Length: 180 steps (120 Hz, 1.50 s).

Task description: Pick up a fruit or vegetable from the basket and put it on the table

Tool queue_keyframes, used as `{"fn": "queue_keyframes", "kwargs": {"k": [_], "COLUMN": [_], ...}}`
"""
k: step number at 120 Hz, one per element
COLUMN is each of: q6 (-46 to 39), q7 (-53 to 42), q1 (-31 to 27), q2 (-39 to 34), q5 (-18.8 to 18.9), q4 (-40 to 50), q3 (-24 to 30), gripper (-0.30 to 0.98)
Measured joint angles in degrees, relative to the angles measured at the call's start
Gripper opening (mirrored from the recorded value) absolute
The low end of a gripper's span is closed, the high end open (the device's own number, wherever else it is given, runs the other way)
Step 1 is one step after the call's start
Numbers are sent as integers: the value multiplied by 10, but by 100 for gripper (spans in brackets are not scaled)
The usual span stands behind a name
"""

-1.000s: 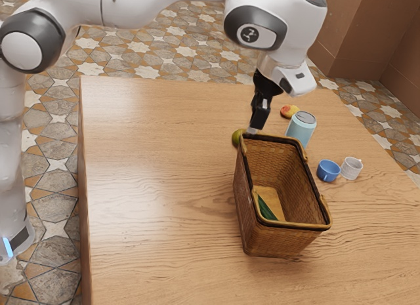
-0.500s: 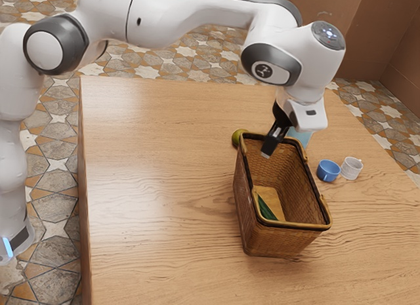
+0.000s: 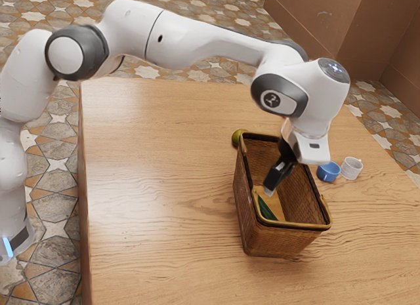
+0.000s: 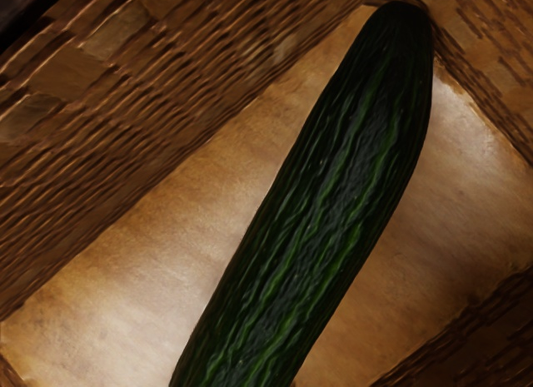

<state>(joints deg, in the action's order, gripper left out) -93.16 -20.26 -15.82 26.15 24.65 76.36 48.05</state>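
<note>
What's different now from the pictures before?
The gripper moved from near the green fruit toward the exterior view's right and down into the basket, closer to the cucumber. The basket, cucumber, green fruit, blue cup and white cup stayed put.

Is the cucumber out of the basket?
No, the cucumber lies inside the basket, down on its pale bottom.

Your basket [image 3: 279,244] stands on the table [image 3: 157,187], with a cucumber [image 4: 333,187] lying on its floor. Toward the exterior view's right of the basket, you have one mug [image 3: 327,173] just beside another mug [image 3: 352,168]; a fruit [image 3: 237,138] sits behind the basket's far corner, at the exterior view's left.
</note>
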Motion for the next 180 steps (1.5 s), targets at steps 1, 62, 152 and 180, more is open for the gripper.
{"fn": "queue_keyframes", "kwargs": {"k": [1, 62, 152, 180], "q6": [0, -8, -9, -16], "q7": [0, -12, -18, -10], "q1": [0, 4, 20, 29], "q2": [2, 69, 116, 120], "q5": [0, 39, 102, 132], "q4": [0, 15, 15, 16], "q3": [0, 0, -3, -8], "gripper": [69, 69, 68, 43]}}
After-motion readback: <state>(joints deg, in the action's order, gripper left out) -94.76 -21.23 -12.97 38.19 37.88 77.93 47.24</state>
